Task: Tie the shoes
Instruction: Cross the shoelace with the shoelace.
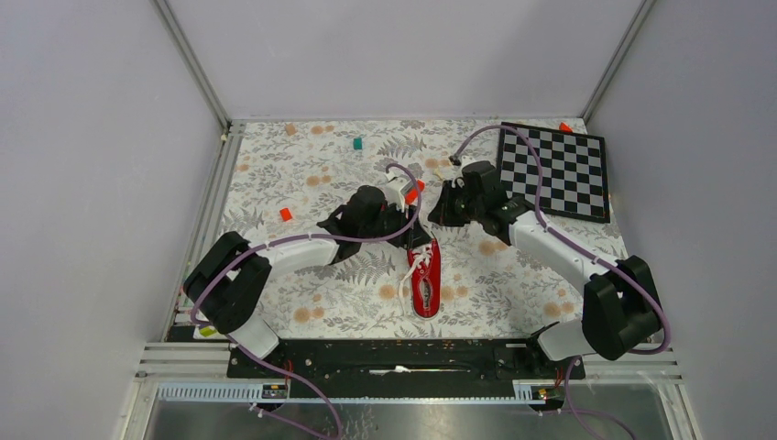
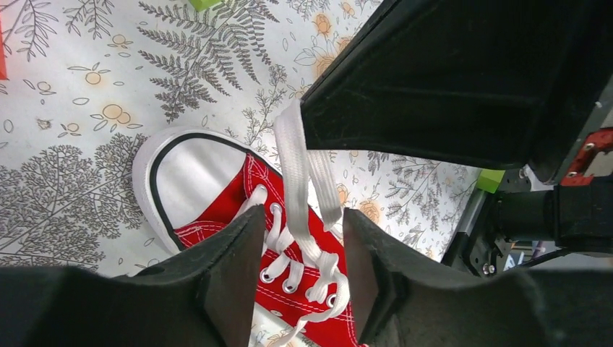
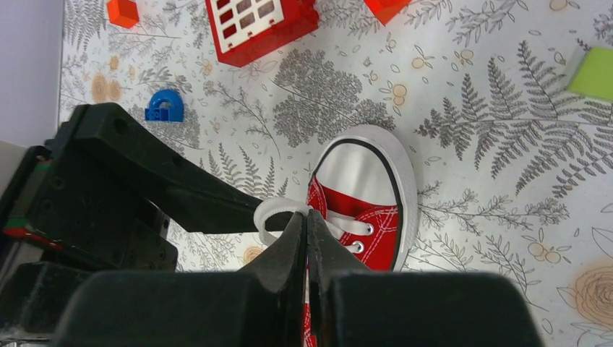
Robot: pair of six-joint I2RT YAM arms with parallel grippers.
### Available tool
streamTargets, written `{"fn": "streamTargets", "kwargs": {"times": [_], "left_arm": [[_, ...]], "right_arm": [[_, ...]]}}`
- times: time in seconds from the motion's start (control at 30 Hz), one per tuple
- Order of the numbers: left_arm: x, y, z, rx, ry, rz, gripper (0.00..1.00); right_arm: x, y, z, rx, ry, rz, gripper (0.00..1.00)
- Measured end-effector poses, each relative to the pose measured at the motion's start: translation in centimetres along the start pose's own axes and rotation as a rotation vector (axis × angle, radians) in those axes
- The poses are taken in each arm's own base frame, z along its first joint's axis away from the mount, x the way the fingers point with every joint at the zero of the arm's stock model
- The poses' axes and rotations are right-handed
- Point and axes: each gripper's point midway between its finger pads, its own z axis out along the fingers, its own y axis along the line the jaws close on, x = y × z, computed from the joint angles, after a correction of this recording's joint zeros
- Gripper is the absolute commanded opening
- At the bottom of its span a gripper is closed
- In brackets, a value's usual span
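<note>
Sneaker first, nearest my bases: it lies on the counter between my two arms, red canvas with its white lace threaded through the eyelets, and no knot or bow that I can see; just beyond it my two tools meet above the laced part. My left tool stands partly open, its fingers on either side of a raised strand of lace without pinching it, as far as its wrist view shows; my right tool is closed tight with that same strand nipped between its tips, so the strand runs from the eyelets up to the right tool. I judge the tying barely begun: one strand is lifted and held; where the other end lies I cannot make out; the crossing, the knot and the bow are all yet to do; the left tool looks placed to take hold of the strand. Farther out lie a red block with white squares, a small blue piece and a green block; farthest, at the right back corner, sits a chessboard.
</note>
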Motion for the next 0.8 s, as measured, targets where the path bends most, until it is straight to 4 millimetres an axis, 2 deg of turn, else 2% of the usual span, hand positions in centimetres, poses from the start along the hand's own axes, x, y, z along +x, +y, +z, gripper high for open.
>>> {"fn": "streamTargets", "kwargs": {"times": [0.1,0.37,0.5,0.6,0.73,0.8], "left_arm": [[-0.1,0.0,0.0,-0.001,-0.003,-0.007,0.61],[-0.9,-0.2,0.1,0.003,-0.035,0.002,0.59],[-0.8,-0.2,0.1,0.000,-0.026,-0.004,0.46],[-1.3,-0.3,0.3,0.002,-0.031,-0.003,0.25],[-2.0,-0.5,0.5,0.014,-0.041,-0.002,0.03],[-2.1,-0.7,0.6,0.020,-0.041,-0.007,0.00]], "right_arm": [[0.4,-0.4,0.0,0.007,0.008,0.004,0.00],[0.0,-0.8,-1.1,0.018,-0.026,-0.034,0.00],[-0.3,-0.7,-1.5,0.013,-0.038,-0.061,0.00],[-0.4,-0.7,-1.7,0.012,-0.043,-0.076,0.00],[-0.4,-0.7,-1.9,0.013,-0.045,-0.088,0.00],[-0.2,-0.8,-2.0,0.014,-0.045,-0.090,0.00]]}}
